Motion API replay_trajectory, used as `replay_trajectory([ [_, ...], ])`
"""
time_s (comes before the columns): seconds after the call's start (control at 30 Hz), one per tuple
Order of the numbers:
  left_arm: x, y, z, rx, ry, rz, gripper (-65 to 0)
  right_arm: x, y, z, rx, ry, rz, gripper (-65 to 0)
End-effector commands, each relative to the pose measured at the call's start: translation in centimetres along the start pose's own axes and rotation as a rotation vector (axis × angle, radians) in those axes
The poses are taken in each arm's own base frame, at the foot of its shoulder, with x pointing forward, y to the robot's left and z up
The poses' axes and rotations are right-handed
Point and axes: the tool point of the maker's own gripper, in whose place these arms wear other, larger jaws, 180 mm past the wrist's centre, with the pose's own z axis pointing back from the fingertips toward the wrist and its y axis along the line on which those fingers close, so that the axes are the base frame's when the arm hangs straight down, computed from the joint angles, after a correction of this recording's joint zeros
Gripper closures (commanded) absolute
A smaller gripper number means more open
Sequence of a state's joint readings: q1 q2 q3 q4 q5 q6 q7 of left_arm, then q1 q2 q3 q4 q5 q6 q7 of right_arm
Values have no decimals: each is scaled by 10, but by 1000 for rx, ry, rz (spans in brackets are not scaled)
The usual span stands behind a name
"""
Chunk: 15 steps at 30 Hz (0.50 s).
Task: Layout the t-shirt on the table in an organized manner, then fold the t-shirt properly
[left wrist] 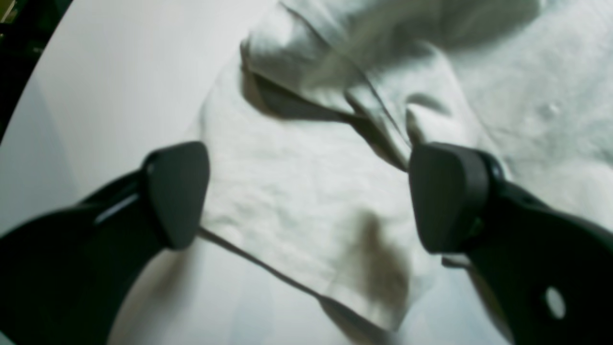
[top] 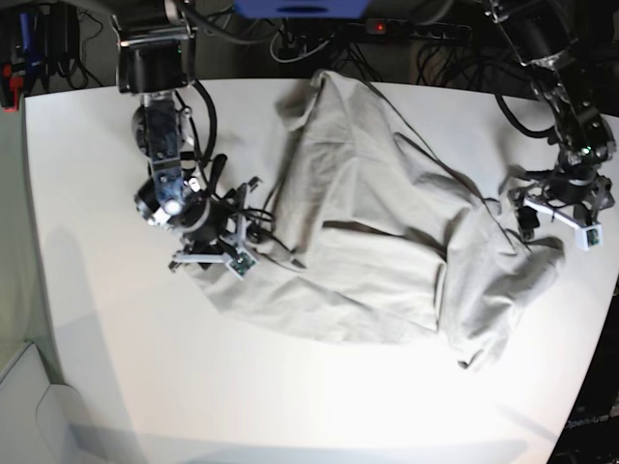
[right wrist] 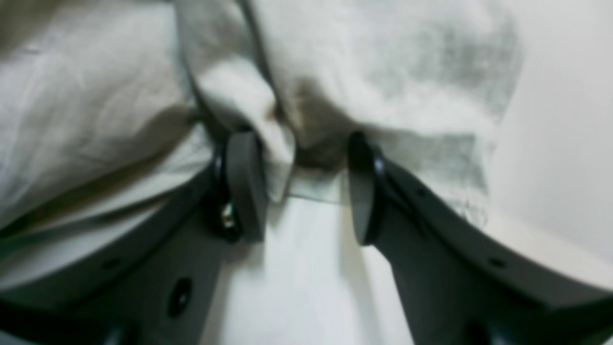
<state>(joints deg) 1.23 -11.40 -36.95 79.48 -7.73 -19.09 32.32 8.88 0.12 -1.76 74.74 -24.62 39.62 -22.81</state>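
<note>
In the left wrist view the left hand (left wrist: 306, 196) hovers spread wide and holding nothing, the shirt (left wrist: 306, 172) lying rumpled straight beneath and ahead of it on the tabletop (left wrist: 96, 81). In the right wrist view the right hand (right wrist: 299, 187) is half parted, a bunched fold between its fingers; whether it grips, I cannot tell. From the base view the shirt (top: 387, 251) sprawls between both hands, soft and limp, likely best taken by its hem or shoulder seams.

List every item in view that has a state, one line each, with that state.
t-shirt: spread loosely, rumpled, not folded.
table: partly covered by the shirt.
left gripper: open above the cloth, holding nothing.
right gripper: fingers partly closed around a bunched fold at the shirt's edge.
</note>
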Motion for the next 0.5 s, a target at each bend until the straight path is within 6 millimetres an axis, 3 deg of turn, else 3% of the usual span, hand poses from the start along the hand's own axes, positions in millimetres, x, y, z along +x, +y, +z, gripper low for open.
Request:
replay_trajectory([
  [0.0, 22, 5, 1, 10, -64, -4, -650, 13, -6, 0, -6, -38, 3, -278],
  [0.2, 25, 5, 2, 10, -70, -5, -650, 18, 1, -7, 25, -84, -10, -254],
  [0.27, 25, 5, 2, 11, -70, -4, -650, 19, 2, -11, 34, -89, -15, -182],
  [0.37, 22, 6, 2, 12, -64, -5, -650, 34, -14, -14, 15, -103, -1, -38],
  [0.47, 21, 7, 3, 14, -62, -6, -650, 59, -40, -10, -31, -143, 26, -9],
])
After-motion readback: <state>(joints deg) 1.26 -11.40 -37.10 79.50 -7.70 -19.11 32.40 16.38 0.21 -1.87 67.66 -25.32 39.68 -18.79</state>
